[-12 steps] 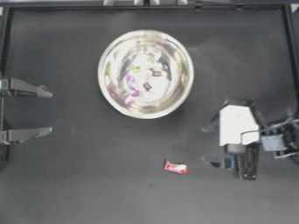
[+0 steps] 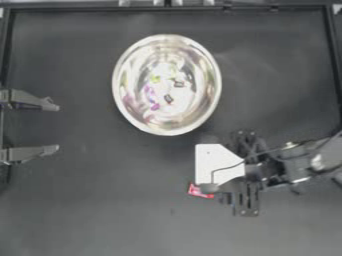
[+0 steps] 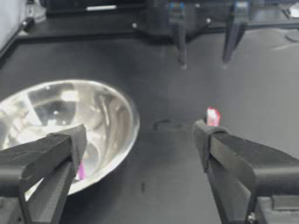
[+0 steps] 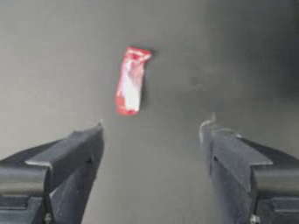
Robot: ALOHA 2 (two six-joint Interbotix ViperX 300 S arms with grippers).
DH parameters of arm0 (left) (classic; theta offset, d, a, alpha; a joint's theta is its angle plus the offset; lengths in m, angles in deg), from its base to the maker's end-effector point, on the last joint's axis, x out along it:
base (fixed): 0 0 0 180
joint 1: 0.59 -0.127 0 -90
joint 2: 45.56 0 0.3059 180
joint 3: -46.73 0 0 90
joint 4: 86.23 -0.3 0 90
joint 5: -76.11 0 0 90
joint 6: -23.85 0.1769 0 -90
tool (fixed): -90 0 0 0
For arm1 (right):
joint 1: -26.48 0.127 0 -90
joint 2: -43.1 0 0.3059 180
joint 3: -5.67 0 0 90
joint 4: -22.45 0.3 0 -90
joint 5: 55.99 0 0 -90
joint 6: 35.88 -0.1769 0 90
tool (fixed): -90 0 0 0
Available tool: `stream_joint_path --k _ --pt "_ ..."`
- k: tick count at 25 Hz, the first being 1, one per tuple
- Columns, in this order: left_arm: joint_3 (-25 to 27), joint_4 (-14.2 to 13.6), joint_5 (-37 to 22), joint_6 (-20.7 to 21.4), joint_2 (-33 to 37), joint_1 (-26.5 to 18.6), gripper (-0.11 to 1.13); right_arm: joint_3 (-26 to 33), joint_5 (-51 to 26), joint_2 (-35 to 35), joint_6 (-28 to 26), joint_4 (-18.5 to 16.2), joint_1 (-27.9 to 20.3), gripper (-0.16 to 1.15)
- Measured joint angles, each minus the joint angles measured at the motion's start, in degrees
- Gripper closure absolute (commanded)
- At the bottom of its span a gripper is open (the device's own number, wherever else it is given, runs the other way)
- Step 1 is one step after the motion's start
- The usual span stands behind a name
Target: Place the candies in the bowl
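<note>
We hover our right gripper (image 4: 151, 131), fingers spread, by the crinkly red-pink candy (image 4: 130, 82) lying on the matte worktop (image 2: 80, 210).

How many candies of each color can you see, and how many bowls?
Red-pink candy: 1, on the table
Green candy: 1, in the bowl
Purple candy: 1, in the bowl
Other candies in the bowl: too blurry to count
Bowl: 1
Total clearly seen: 4
</note>
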State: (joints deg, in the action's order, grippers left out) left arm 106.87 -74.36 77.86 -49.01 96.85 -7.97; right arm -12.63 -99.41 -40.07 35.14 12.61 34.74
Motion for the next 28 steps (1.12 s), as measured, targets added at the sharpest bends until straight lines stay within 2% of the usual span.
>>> stream_joint_path --k 11,28 --pt "0.0 0.0 0.1 0.0 0.0 0.0 0.00 3.4 0.6 8.3 -0.4 0.6 -0.7 0.03" --pt "0.6 -0.1 0.1 0.0 0.0 0.0 0.00 4.3 4.4 13.9 -1.3 3.7 0.3 0.03"
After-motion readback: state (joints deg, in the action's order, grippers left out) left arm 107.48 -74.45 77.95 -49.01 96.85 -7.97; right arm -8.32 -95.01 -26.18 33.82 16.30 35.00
